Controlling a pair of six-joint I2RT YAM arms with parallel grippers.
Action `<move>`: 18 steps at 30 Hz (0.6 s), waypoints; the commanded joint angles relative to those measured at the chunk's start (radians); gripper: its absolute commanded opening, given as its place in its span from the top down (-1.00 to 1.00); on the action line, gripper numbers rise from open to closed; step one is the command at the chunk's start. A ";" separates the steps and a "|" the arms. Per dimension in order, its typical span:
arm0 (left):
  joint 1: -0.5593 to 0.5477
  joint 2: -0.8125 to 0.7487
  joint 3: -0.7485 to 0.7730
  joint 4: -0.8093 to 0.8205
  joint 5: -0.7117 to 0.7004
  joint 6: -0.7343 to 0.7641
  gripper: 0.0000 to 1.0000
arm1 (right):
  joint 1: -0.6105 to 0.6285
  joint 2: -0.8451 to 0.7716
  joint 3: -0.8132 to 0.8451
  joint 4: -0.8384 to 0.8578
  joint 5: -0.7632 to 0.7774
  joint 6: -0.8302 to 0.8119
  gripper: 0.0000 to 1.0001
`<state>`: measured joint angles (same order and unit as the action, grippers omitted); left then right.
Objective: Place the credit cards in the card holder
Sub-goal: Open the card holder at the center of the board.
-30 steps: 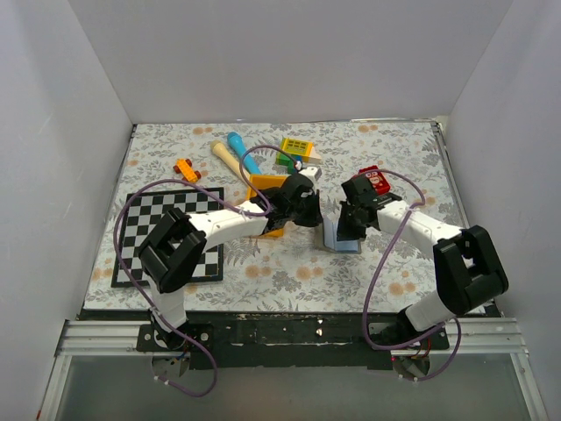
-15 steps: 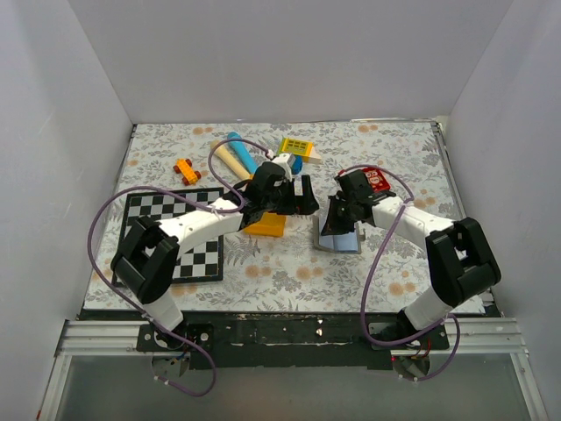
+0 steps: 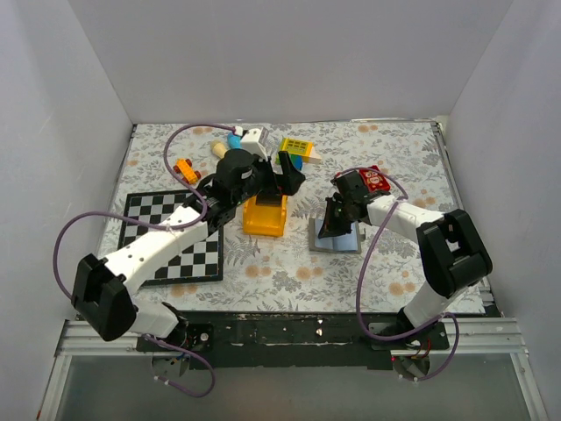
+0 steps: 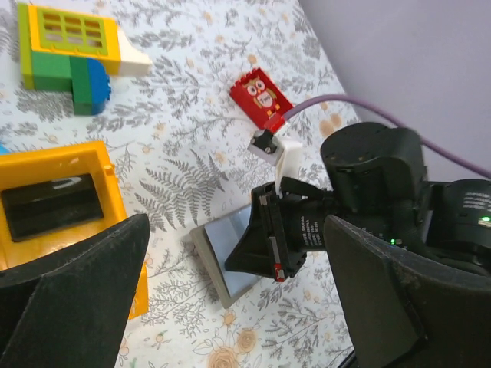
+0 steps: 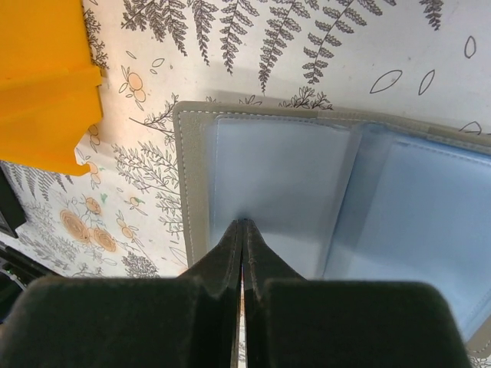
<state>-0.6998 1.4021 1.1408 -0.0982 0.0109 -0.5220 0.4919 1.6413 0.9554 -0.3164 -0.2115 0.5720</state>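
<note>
Near tabletop (image 3: 394, 158) centre, my right gripper (image 5: 242, 224), shut, tips on open card holder (image 5: 284, 176); left gripper (image 3: 289, 173) wide open, credit card (image 4: 52, 203) in tray (image 4: 77, 157) just ahead.

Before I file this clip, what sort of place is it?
Probably a lab test cell for tabletop robot recordings: plain white walls box in a floral-cloth table strewn with mismatched props, such as a chessboard mat and toy blocks.

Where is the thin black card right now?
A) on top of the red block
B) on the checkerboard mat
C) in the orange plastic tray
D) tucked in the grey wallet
C: the thin black card lies flat inside the orange plastic tray, apart from the open grey wallet.
</note>
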 commanded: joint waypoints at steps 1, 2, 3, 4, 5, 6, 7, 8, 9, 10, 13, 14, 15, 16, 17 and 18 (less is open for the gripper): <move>0.013 -0.094 0.030 -0.018 -0.091 0.060 -0.96 | 0.000 0.029 0.037 0.023 -0.011 -0.006 0.97; 0.014 -0.103 0.033 -0.034 -0.103 0.065 -0.96 | 0.000 0.034 0.036 0.026 -0.009 -0.004 0.97; 0.016 -0.106 0.039 -0.047 -0.114 0.069 -0.96 | 0.000 0.040 0.033 0.028 -0.008 -0.004 0.97; 0.017 -0.109 0.045 -0.063 -0.115 0.074 -0.96 | 0.000 0.044 0.032 0.031 -0.008 -0.004 0.97; 0.019 -0.107 0.051 -0.078 -0.114 0.080 -0.96 | 0.000 0.051 0.031 0.033 -0.008 -0.004 0.97; 0.017 -0.107 0.053 -0.092 -0.112 0.082 -0.96 | 0.000 0.055 0.029 0.033 -0.006 -0.003 0.97; 0.019 -0.109 0.048 -0.095 -0.112 0.082 -0.96 | 0.000 0.063 0.029 0.037 -0.006 -0.003 0.97; 0.019 -0.112 0.040 -0.095 -0.114 0.083 -0.96 | 0.000 0.068 0.028 0.039 -0.006 -0.003 0.97; 0.019 -0.118 0.031 -0.095 -0.123 0.080 -0.96 | 0.000 0.074 0.026 0.037 -0.005 -0.003 0.97; 0.019 -0.121 0.024 -0.095 -0.132 0.076 -0.96 | 0.000 0.075 0.026 0.037 -0.006 -0.004 0.97; 0.019 -0.124 0.013 -0.112 -0.163 0.070 -0.96 | 0.000 0.080 0.022 0.039 0.001 -0.004 0.97; 0.019 -0.123 0.014 -0.120 -0.170 0.066 -0.96 | 0.000 0.077 0.019 0.039 0.001 -0.004 0.97; 0.017 -0.120 0.016 -0.126 -0.170 0.066 -0.96 | 0.000 0.078 0.017 0.039 0.003 -0.006 0.97; 0.019 -0.115 0.017 -0.130 -0.172 0.066 -0.96 | 0.000 0.075 0.019 0.037 0.000 -0.006 0.97; 0.019 -0.112 0.017 -0.136 -0.169 0.065 -0.96 | 0.000 0.071 0.017 0.036 0.000 -0.004 0.97; 0.017 -0.107 0.019 -0.136 -0.166 0.063 -0.96 | 0.000 0.066 0.017 0.034 0.001 -0.006 0.97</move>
<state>-0.6861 1.3136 1.1576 -0.2008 -0.1253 -0.4637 0.4919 1.7088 0.9596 -0.2955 -0.2153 0.5724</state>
